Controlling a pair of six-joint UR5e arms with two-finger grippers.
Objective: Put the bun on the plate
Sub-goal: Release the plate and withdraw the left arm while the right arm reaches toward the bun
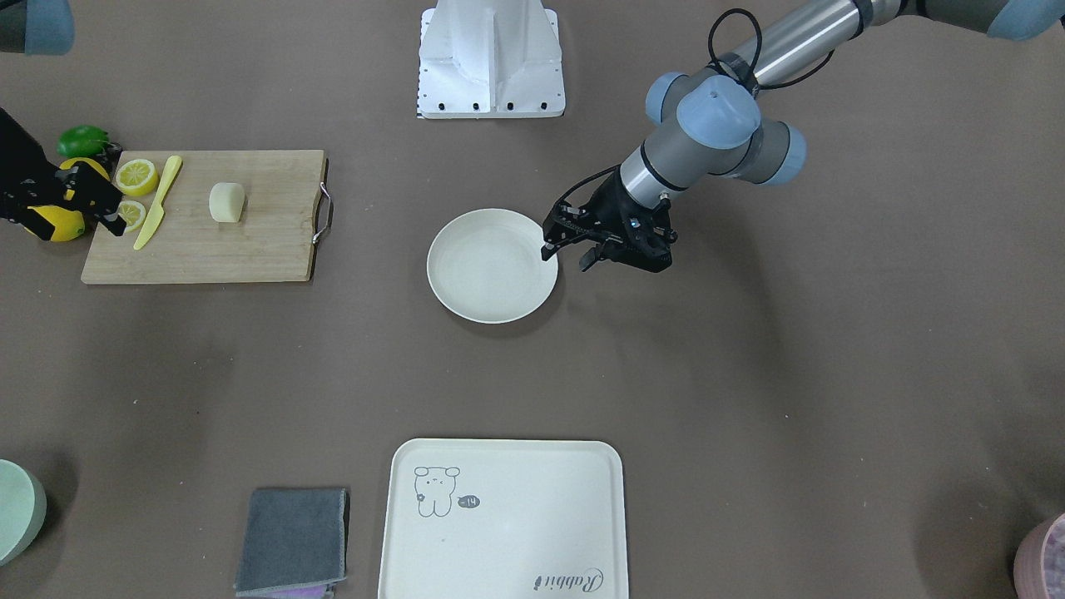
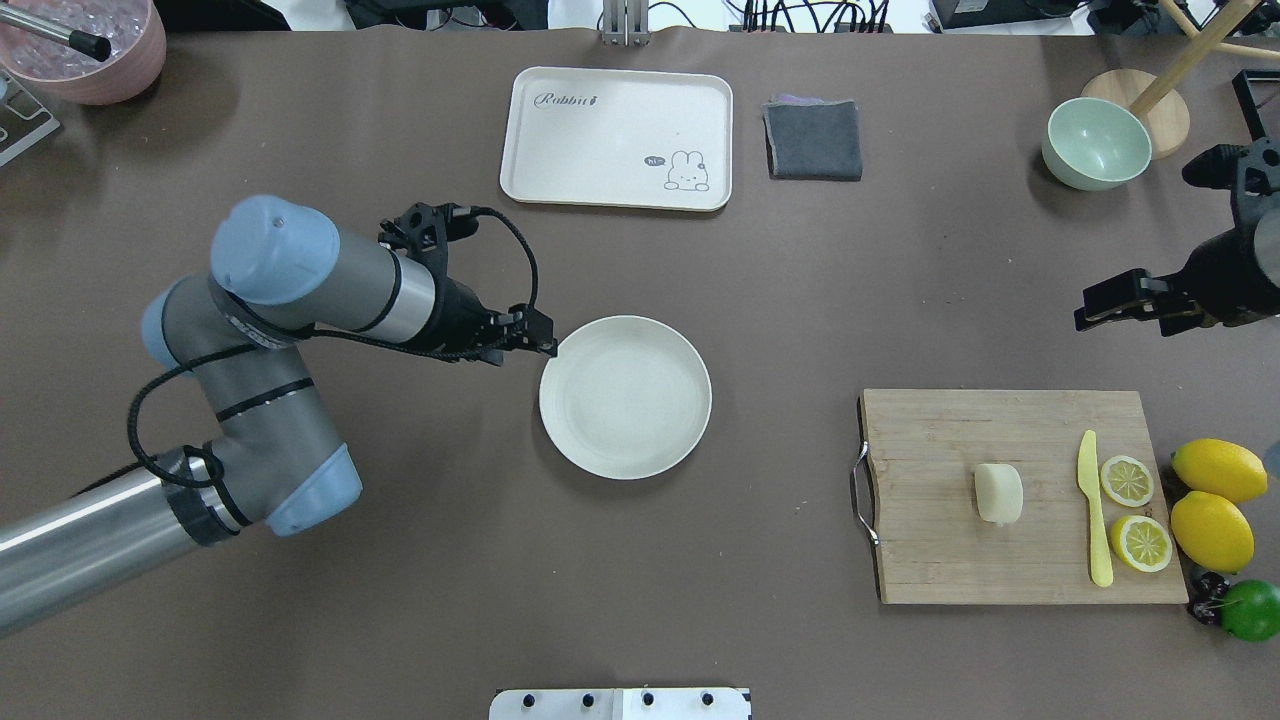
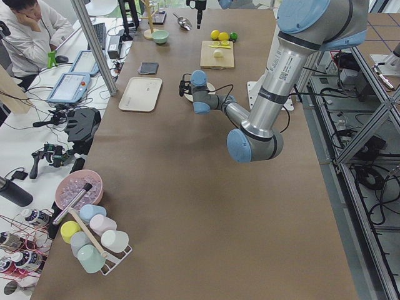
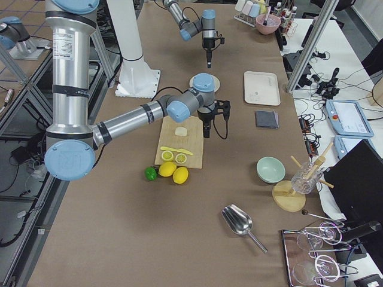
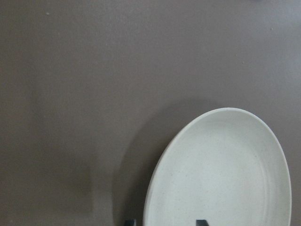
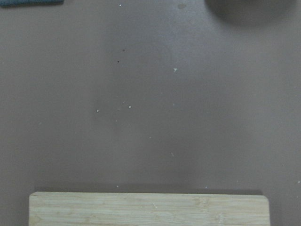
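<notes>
The pale cream bun lies on a wooden cutting board at the right of the overhead view. The round off-white plate sits at mid-table with nothing on it. My left gripper hangs low at the plate's left rim, open and holding nothing. In the left wrist view the plate fills the lower right, with both fingertips just showing at the bottom edge. My right gripper hovers open beyond the board's far right corner, well apart from the bun.
A yellow knife, two lemon slices, whole lemons and a lime lie on and beside the board. A cream tray, grey cloth, green bowl and pink bowl line the far side.
</notes>
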